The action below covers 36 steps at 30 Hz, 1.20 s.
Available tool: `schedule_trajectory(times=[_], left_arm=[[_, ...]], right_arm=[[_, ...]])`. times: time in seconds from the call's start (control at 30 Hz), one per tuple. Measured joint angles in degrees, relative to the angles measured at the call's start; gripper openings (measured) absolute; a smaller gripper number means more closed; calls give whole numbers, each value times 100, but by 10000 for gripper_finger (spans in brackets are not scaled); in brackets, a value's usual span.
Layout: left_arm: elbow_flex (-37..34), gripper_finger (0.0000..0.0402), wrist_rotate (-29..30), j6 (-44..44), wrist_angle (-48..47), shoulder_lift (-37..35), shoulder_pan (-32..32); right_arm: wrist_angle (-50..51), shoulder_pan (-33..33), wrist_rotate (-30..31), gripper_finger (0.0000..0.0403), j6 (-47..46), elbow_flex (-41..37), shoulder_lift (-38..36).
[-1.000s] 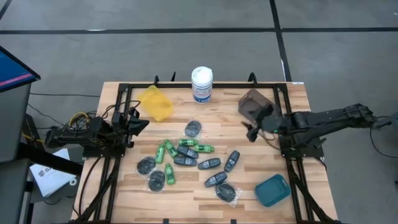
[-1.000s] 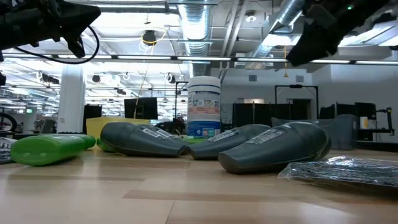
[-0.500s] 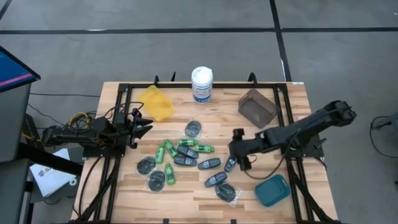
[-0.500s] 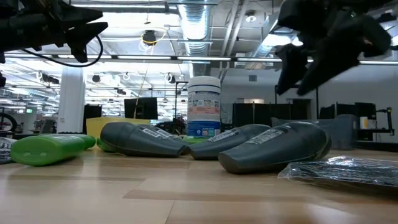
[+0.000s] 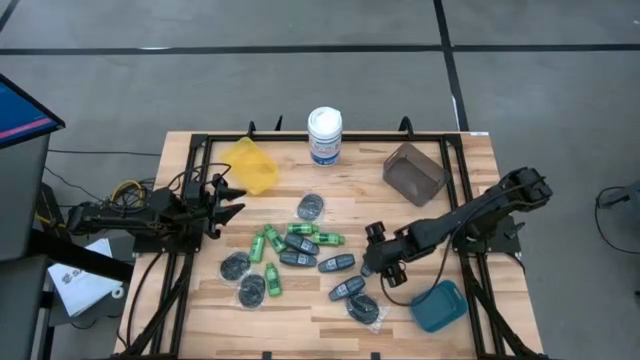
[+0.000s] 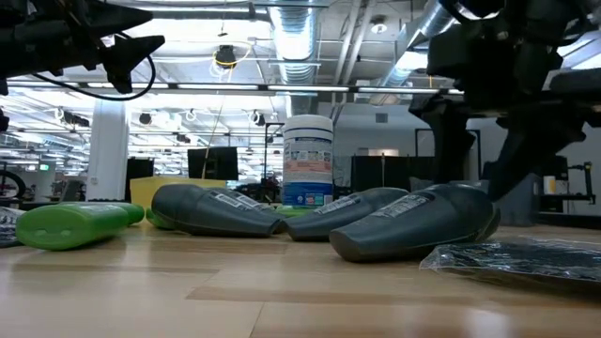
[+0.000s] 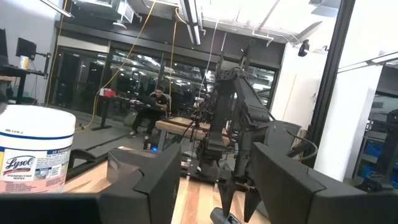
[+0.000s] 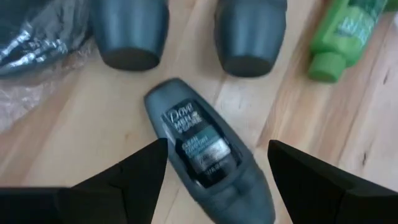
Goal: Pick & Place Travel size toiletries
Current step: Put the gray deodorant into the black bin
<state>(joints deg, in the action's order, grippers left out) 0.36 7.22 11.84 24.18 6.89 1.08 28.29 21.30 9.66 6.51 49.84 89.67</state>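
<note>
The travel size toiletries lie loose mid-table: green mini bottles (image 5: 270, 241), dark blue-grey bottles (image 5: 298, 246) and wrapped dark discs (image 5: 235, 266). My right gripper (image 5: 372, 264) is open and low over one dark blue-grey bottle (image 8: 200, 152). That bottle lies flat on the wood, with one finger on either side of it and a gap to each. My left gripper (image 5: 238, 196) is open in the air near the yellow bin (image 5: 250, 165), with nothing between its fingers (image 7: 155, 180).
A white tub with a blue label (image 5: 324, 135) stands at the far edge. A brown bin (image 5: 412, 172) sits far right and a teal bin (image 5: 438, 305) near right. A wrapped disc (image 5: 367, 308) and another dark bottle (image 5: 347, 288) lie close to my right gripper.
My right gripper has swung from beside the brown bin toward the table's near edge and middle. It has come down over the dark blue-grey bottle, its fingers still apart. My left gripper has opened where it is. No toiletry has moved.
</note>
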Motion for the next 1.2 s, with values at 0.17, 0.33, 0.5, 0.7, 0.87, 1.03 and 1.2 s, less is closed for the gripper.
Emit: schedule_trajectory(times=[0.17,0.33,0.5,0.7,0.87,1.03,1.2], left_arm=[[-2,204,0,0,19,-1,2],[0,210,-2,2,31,15,0],[-2,211,2,7,53,75,0],[-2,208,-2,42,35,78,0],[-1,207,0,44,37,80,1],[0,204,-2,44,37,80,2],[0,204,-2,45,37,80,0]], right_arm=[[-15,-52,-15,270,197,-6,133],[19,-57,-123,270,456,-9,429],[46,-115,-262,270,209,15,793],[90,-154,-295,265,-95,9,816],[76,-154,-251,238,-189,-23,640],[117,-210,-202,199,-435,-26,594],[108,-237,-212,199,-591,-26,594]])
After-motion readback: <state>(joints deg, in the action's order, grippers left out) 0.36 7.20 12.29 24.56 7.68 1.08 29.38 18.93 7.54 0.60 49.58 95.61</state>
